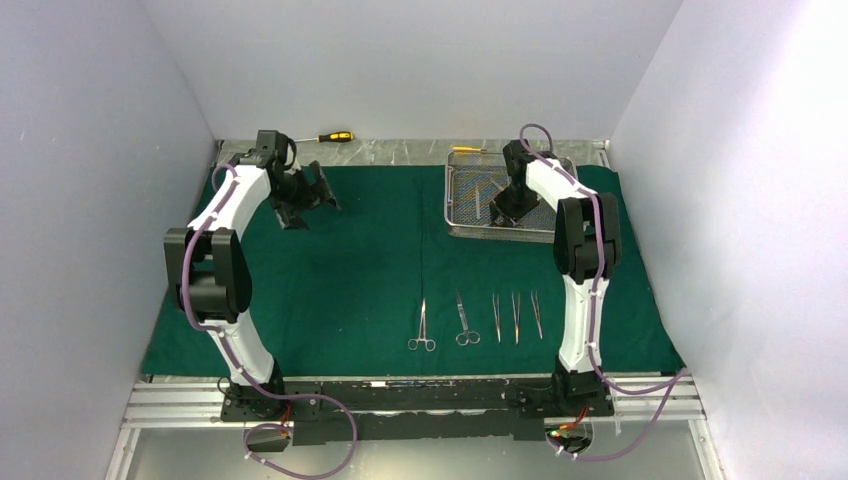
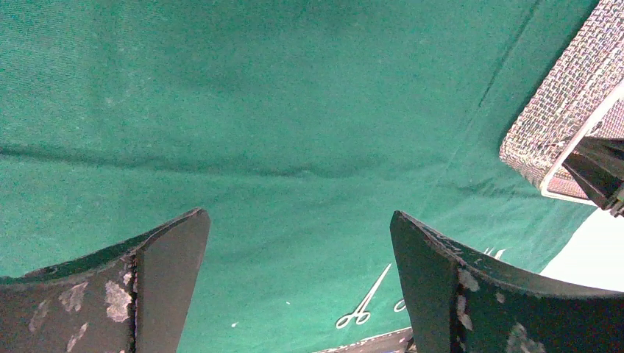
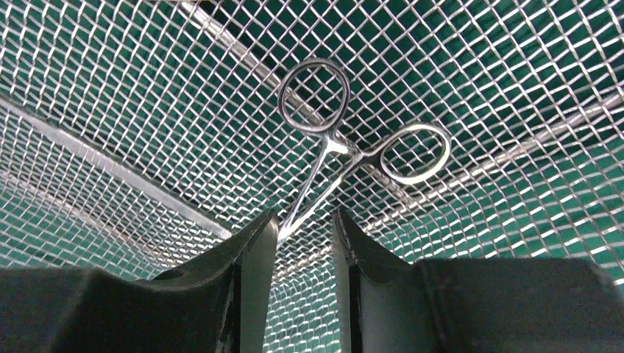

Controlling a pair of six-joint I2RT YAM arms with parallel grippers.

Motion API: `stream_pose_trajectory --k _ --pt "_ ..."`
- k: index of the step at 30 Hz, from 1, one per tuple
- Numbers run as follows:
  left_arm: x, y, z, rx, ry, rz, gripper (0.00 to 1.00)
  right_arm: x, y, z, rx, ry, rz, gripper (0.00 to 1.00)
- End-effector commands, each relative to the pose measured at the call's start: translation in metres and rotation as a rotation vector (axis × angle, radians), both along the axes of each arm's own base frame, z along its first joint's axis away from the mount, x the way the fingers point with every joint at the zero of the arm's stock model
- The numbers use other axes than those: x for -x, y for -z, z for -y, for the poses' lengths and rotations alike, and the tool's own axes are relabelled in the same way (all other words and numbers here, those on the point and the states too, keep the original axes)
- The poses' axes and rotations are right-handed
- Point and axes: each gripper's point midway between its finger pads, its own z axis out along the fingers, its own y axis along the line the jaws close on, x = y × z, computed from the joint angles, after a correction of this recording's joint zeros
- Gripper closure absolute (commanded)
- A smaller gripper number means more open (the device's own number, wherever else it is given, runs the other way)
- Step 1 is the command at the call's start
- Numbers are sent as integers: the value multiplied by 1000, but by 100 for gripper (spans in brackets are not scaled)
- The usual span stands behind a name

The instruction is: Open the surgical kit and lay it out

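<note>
**Q:** Top view: what lies where?

**A:** A dark green cloth drape (image 1: 330,290) covers the table. At its 1 o'clock stands a rectangular silver wire-mesh tray (image 1: 465,195). Toward 6 o'clock, two ring-handled steel clamps (image 1: 423,322) and three slim steel tweezers (image 1: 516,317) lie in a row. The left gripper (image 1: 305,198) hangs at 10 o'clock, and the right gripper (image 1: 512,208) reaches into the tray. A yellow-and-black screwdriver (image 1: 332,136) lies off the drape at 11 o'clock.

**Q:** Left wrist view?

**A:** The fingers (image 2: 169,279) are spread wide with nothing between them. Bare drape lies below, and the tray's corner sits at 2 o'clock.

**Q:** Right wrist view?

**A:** The fingers (image 3: 254,279) are narrowly parted over the tray floor, straddling the shank of a third ring-handled clamp (image 3: 324,147) whose rings point to 12 o'clock. Mesh shows in the gap; whether a pad touches the shank is unclear.
</note>
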Motion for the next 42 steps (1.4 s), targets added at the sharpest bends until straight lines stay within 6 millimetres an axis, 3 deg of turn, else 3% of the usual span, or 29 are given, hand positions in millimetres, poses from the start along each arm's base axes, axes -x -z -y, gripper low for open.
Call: stream_pose_trajectory --k 1,5,9,18,25,33,36,42 --pt "-4 -16 1 19 10 58 1 0 15 3 26 31 -27 64" --pt "-4 -16 -1 22 5 56 1 -2 22 3 37 37 -35 69" --pt "-4 -17 -2 22 2 57 1 -3 22 4 40 47 -29 87" --pt "-5 -19 2 49 16 66 1 -22 -30 4 34 49 100 100" --pt "-6 -22 6 70 26 74 1 -39 -66 1 6 61 236 100" --pt "-8 -29 13 108 50 101 1 -47 -82 -3 -28 67 310 100" --pt "-9 -31 15 120 55 111 1 -45 -76 -3 -22 57 280 100" --pt "-8 -29 16 128 55 103 1 -29 -41 -3 30 16 142 73"
